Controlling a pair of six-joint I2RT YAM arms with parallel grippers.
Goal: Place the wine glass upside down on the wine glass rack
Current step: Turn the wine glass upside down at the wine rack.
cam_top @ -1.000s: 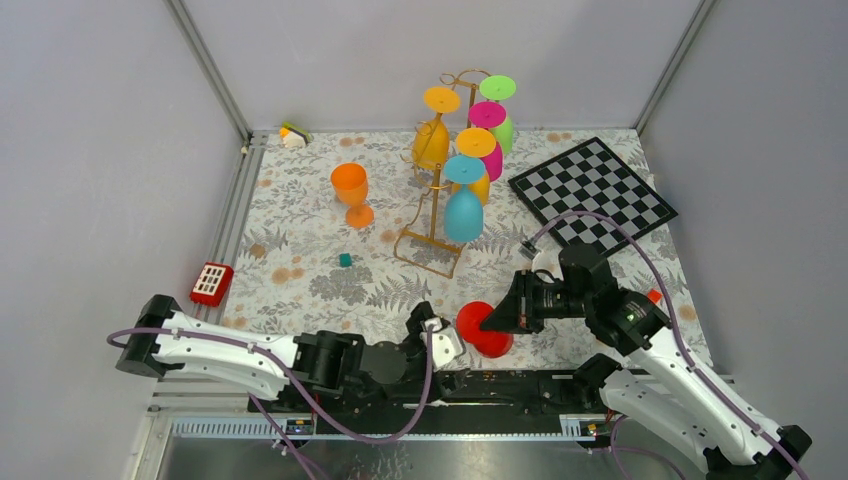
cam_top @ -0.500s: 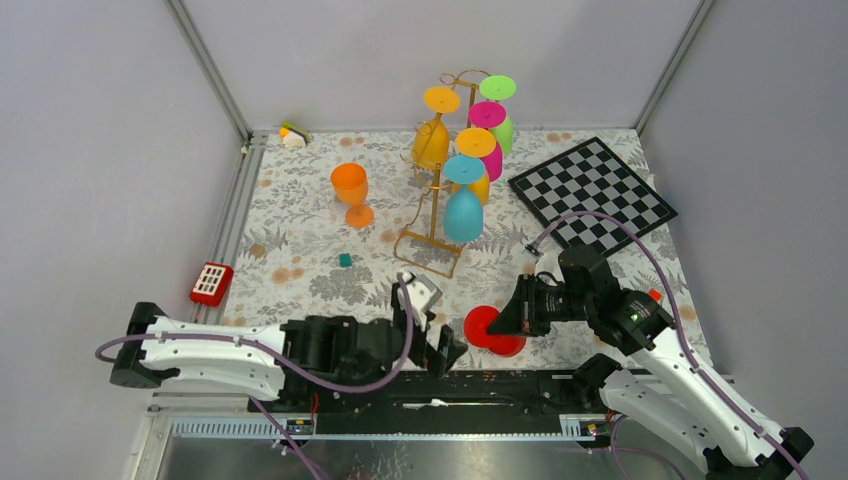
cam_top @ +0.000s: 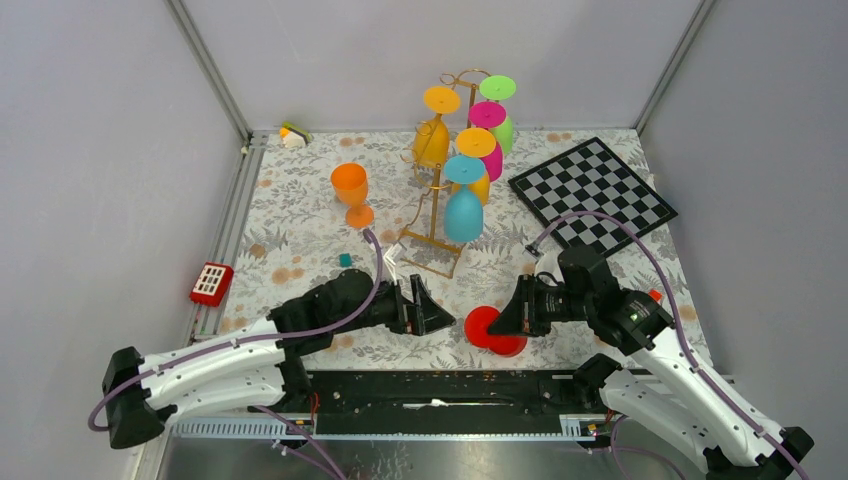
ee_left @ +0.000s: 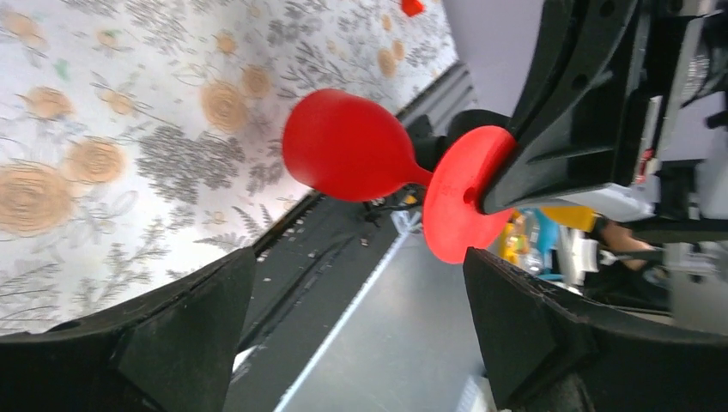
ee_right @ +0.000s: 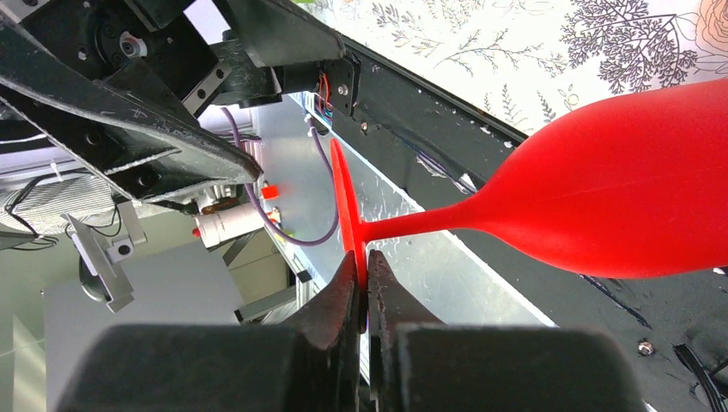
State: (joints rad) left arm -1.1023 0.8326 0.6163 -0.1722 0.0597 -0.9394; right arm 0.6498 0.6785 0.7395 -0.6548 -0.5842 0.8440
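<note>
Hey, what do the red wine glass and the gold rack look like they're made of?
The red wine glass looks like plastic: opaque, evenly coloured, smooth with a soft sheen. The wine glass rack appears to be thin metal wire with a gold finish, bent into loops and hooks; plating or paint, I cannot tell.

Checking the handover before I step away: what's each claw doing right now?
Left claw: open, holding nothing.
Right claw: shut on the foot of the red wine glass.
</note>
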